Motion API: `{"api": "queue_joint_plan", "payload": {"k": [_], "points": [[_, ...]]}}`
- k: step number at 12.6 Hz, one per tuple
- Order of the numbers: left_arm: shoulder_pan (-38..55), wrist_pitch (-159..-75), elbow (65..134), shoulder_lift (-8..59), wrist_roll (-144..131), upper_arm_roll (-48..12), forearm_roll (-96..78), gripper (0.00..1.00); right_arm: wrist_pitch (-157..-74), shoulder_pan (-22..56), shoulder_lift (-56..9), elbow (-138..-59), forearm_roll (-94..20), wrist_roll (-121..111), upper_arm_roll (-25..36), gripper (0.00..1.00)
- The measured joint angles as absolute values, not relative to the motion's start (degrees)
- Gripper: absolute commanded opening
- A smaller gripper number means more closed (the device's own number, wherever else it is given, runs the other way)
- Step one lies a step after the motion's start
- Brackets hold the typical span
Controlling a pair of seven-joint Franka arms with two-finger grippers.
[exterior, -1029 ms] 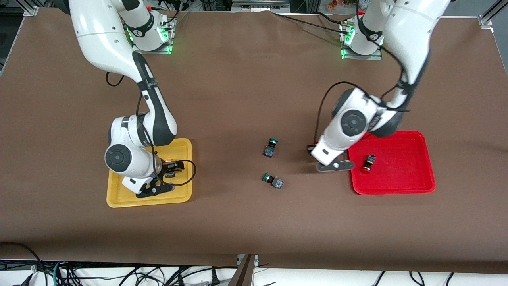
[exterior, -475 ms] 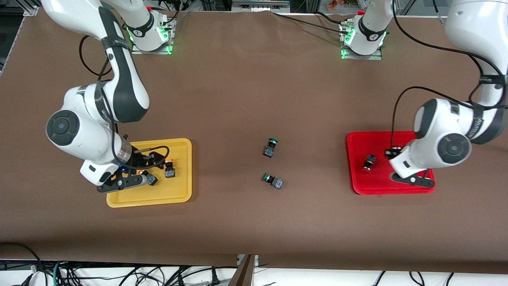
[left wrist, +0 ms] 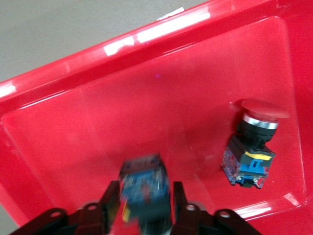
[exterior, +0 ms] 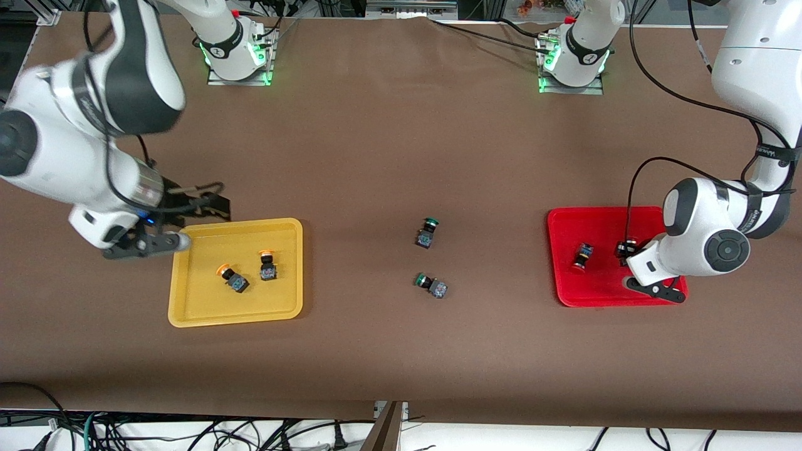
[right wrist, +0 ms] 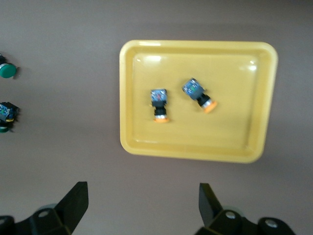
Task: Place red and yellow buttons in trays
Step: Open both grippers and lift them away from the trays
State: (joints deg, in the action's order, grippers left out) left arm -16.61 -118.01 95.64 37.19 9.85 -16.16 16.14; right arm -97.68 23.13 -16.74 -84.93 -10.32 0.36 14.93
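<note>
Now the second red button (left wrist: 143, 188) sits between my left gripper's (left wrist: 144, 205) loosening fingers over the red tray (exterior: 651, 216), beside its lying twin (exterior: 583, 257), while my right gripper (right wrist: 142, 208) hangs open near the yellow tray (exterior: 291, 228).

Two trays: one yellow tray (exterior: 188, 310) and one red tray (exterior: 598, 294). Six buttons: two yellow buttons (exterior: 230, 278) (exterior: 267, 265), two green buttons (exterior: 427, 232) (exterior: 431, 285), two red buttons (exterior: 582, 257) (left wrist: 144, 188). Plus two arms, each with one gripper.
</note>
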Motion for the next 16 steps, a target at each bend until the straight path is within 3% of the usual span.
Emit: {"api": "queue_joint_plan", "payload": {"k": [4,8,12,14,16], "points": [[-16.6,-117.4,94.6,35.0,9.9,-16.7,16.2,1.0,-97.5,23.1,-8.3,-92.1,-7.5,0.9,15.4,1.0],[-16.5,-109.3,91.7,23.1,9.0,-21.2,16.1,1.0,-96.5,23.3,-6.7,-92.3,-6.8,1.6,14.9,1.0],[-16.4,-87.9,77.5,16.1,8.3,-22.6,8.7,1.0,-92.9,23.2,-6.5,-89.6,-5.2,1.7,14.8,1.0],[-16.4,-84.2,74.3,16.1,8.2,-22.2,8.5,1.0,-91.1,20.1,-6.5,-88.7,-2.8,1.6,11.3,1.0],[-14.0,-86.6,75.4,15.9,6.6,-18.4,8.0,1.0,-89.7,16.1,-6.5,-88.5,0.1,1.8,5.8,1.0]]}}
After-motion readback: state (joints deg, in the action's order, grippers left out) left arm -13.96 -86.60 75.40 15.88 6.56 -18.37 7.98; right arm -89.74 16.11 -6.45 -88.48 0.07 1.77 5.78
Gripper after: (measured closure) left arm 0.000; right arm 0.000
